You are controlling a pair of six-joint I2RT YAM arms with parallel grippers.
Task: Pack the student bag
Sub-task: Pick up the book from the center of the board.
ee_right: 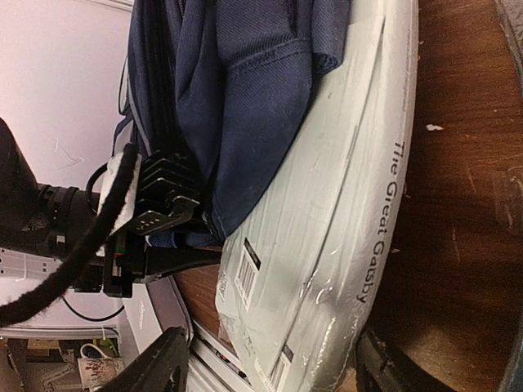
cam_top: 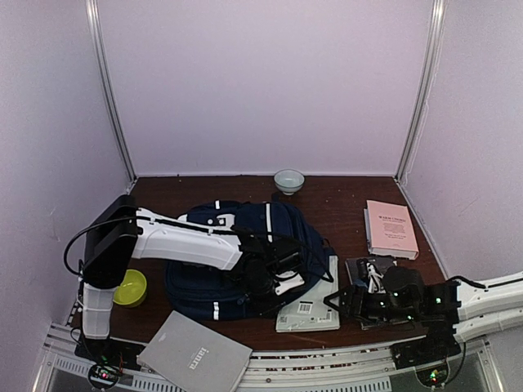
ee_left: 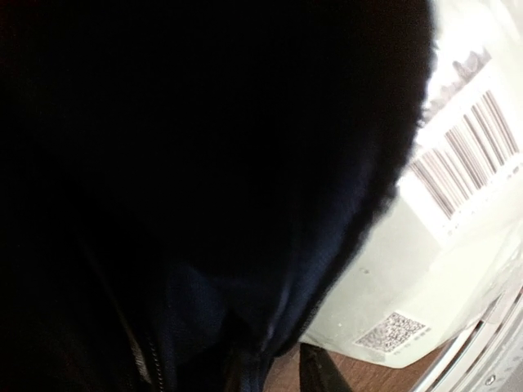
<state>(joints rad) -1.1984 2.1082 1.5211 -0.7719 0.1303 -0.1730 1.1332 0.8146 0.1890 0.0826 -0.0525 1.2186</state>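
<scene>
Overhanging the worktop's near edge, left of centre: grey sleeve (cam_top: pixel 194 353). Just beyond, white book (cam_top: pixel 315 310), partly tucked under the student bag (cam_top: pixel 286 229) lying mid-worktop. Right gripper (cam_top: pixel 333 302) spread wide, empty, beside that book; left gripper (ee_right: pixel 176 237) apparently clenched on the bag's hem. Judged barely started: nothing seen inside. Left out: green bowl (cam_top: pixel 129 287) at left edge, pink book (cam_top: pixel 391 229) at right edge, pale bowl (cam_top: pixel 288 180) at far edge. Scuffed dark wood; pale lilac walls.
</scene>
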